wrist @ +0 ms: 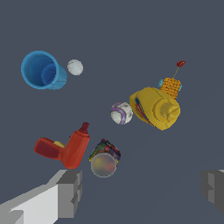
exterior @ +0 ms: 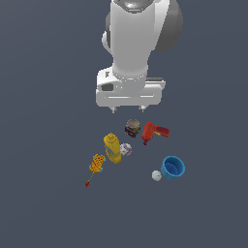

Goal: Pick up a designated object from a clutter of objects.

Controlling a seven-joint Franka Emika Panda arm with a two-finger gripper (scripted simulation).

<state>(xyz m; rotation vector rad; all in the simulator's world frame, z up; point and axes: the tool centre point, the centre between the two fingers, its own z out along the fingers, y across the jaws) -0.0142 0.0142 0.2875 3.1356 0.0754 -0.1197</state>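
Observation:
The designated object is a small whitish ball with violet curved markings (exterior: 126,149) (wrist: 121,113); it lies on the floor right beside the yellow mustard bottle (exterior: 112,147) (wrist: 155,107). Around it lies the clutter: a multicoloured can (exterior: 132,128) (wrist: 104,158), a red power drill (exterior: 153,132) (wrist: 65,149), a blue cup (exterior: 172,167) (wrist: 43,70), a plain white ball (exterior: 156,175) (wrist: 75,67) and an orange lumpy item (exterior: 97,164) (wrist: 171,87). My gripper (exterior: 128,110) (wrist: 142,190) hangs high above the can, open, with nothing between its fingers.
A thin stalk with a red tip (exterior: 87,183) (wrist: 180,64) sticks out of the orange item. The dark grey floor (exterior: 43,203) spreads on all sides of the cluster. The can and drill stand closest to the gripper.

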